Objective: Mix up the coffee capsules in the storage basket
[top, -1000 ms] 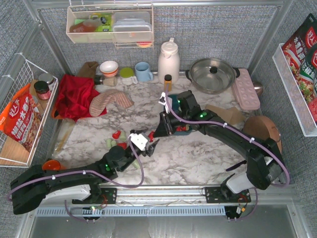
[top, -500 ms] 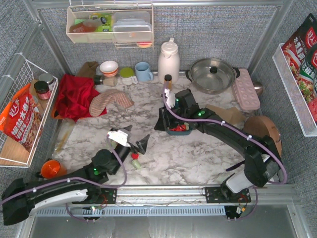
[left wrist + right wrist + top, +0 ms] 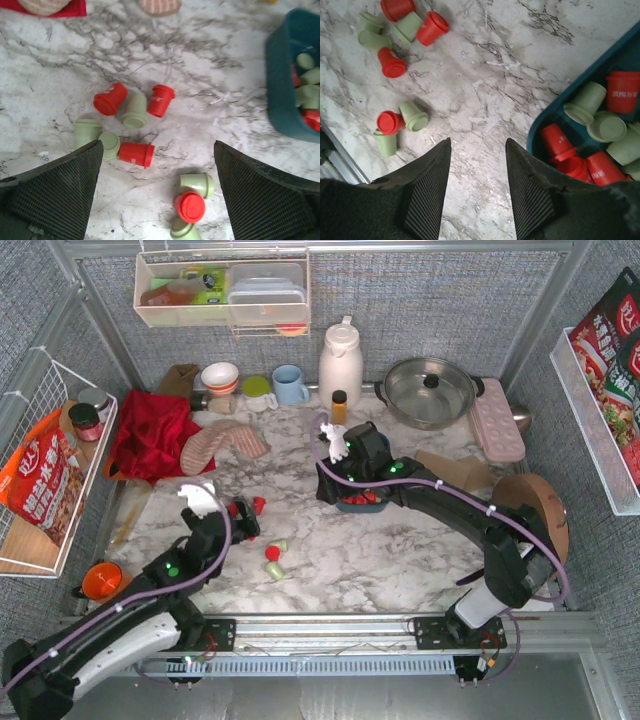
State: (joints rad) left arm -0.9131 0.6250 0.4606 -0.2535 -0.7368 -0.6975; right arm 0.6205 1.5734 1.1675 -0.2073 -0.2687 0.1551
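Matt, seemingly plastic capsules point(image 3: 135, 153) lie on smooth marbled table point(image 3: 210, 120).

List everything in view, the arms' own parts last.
Loose coffee capsules: nine, four red and five mint green, on the marble table left of the basket.
Storage basket: one, dark teal, mid-table; holds red and green capsules, count hidden.
Jug: one, white, at the back.
Pot: one, steel, lidded, back right.
Mug: one, blue, at the back.
Cloth: one, red, back left.
Tray: one, pink, right.
Cup: one, orange, front left.
Wire basket: one, white, left wall.
Shelf bin: one, clear, back wall.
Left tool: open, above the loose capsules.
Right tool: open, beside the basket.
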